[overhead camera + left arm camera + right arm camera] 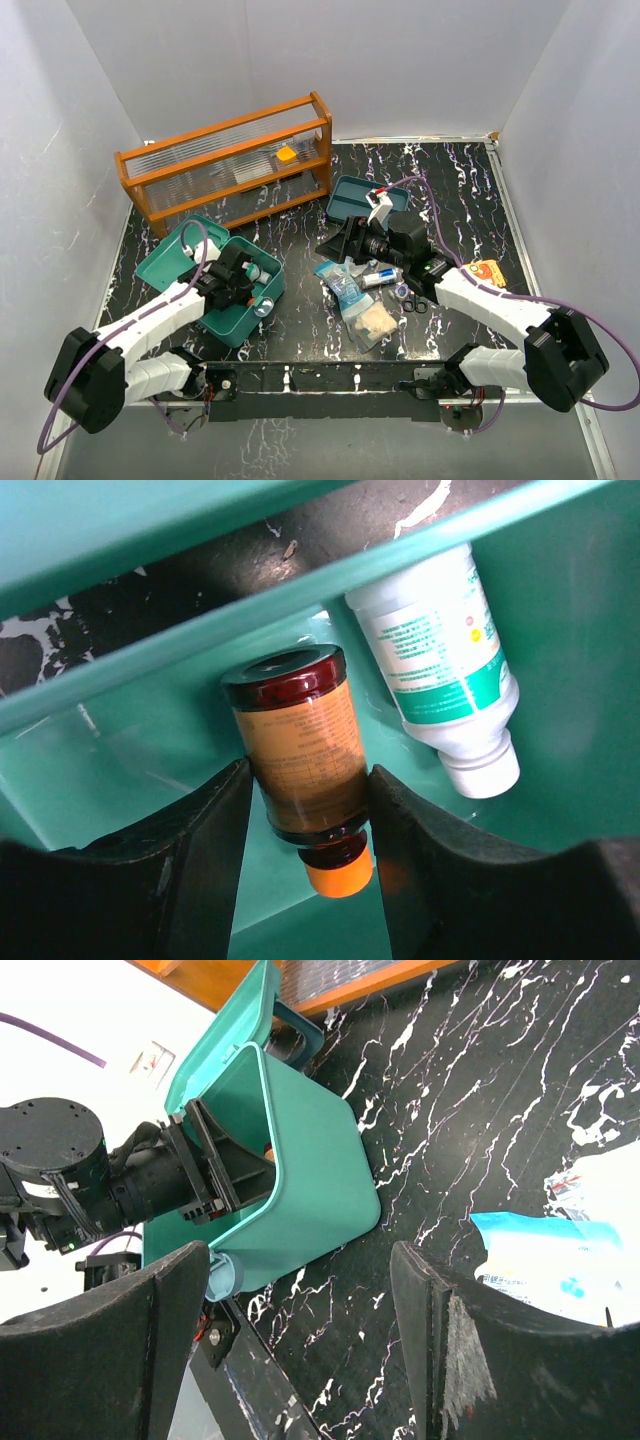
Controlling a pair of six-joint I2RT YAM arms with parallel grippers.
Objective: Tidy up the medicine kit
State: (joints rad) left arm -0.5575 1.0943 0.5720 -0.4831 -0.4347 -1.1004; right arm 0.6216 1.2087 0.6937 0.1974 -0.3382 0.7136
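The medicine kit [240,322] sits open by the worktop's near-left corner. Inside it, the left end effector [310,772] pinches an amber bottle [300,735] beside a white bottle [440,640]. The right end effector [300,1255] gapes wide, empty.

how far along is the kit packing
Done: a white bottle lies in the teal box. In hand: the left gripper straddles a brown bottle inside it; grip unclear. Left: blue packets, scissors and the tray insert sit outside on the table; the right gripper is open, empty.
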